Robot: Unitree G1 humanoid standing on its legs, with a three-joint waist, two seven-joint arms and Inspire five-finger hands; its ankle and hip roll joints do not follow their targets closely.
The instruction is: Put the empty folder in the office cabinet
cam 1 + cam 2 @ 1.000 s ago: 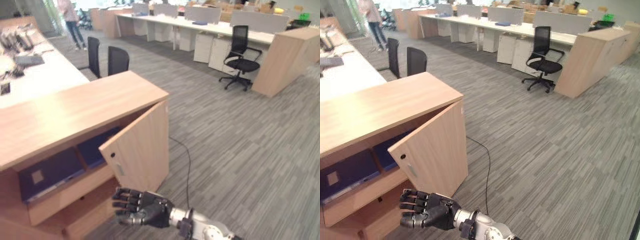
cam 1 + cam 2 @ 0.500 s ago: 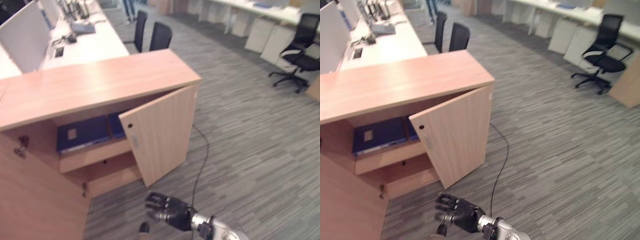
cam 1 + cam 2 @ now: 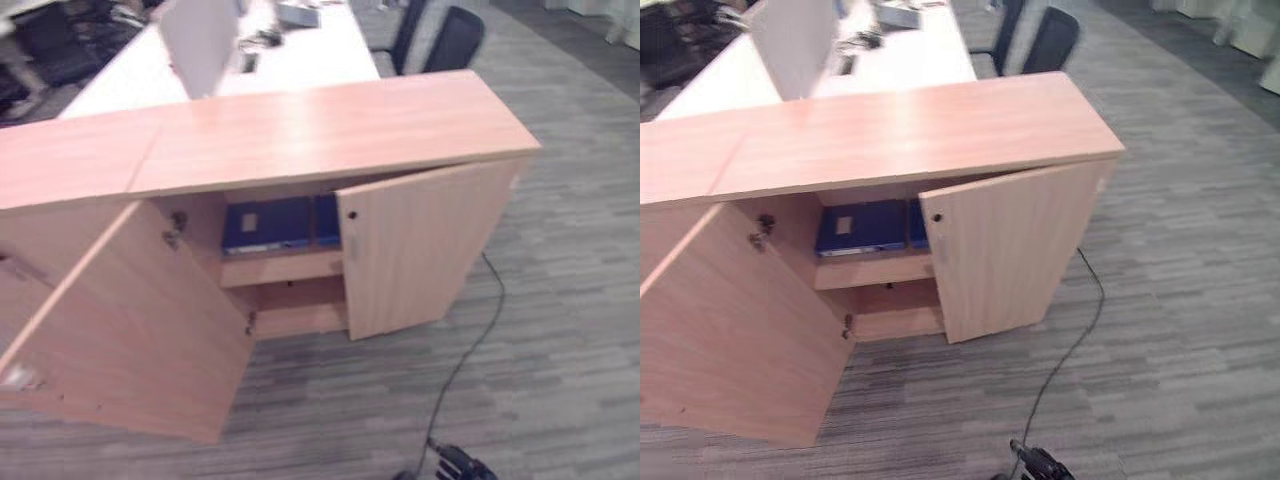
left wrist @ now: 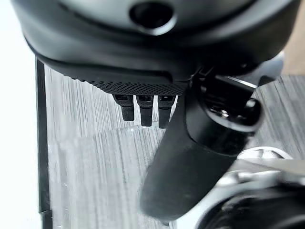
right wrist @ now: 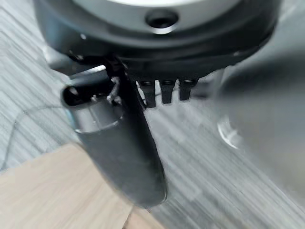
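A wooden office cabinet (image 3: 300,130) stands before me with both doors swung open. A blue folder (image 3: 268,224) with a pale label lies flat on its upper shelf, and a second blue folder (image 3: 327,220) lies beside it. My right hand (image 3: 462,466) hangs low over the carpet, well in front of the right door (image 3: 420,245). In its wrist view the right hand (image 5: 128,143) has straight fingers and holds nothing. My left hand (image 4: 190,157) is also open over the carpet, with nothing in it.
The left door (image 3: 130,330) swings far out toward me on the left. Behind the cabinet are a white desk with a divider panel (image 3: 200,35) and dark chairs (image 3: 455,35). Grey carpet (image 3: 1180,330) stretches to the right.
The camera has swung left, so the whole cabinet and its open left door now show. My right hand has sunk to the bottom edge of the eye views.
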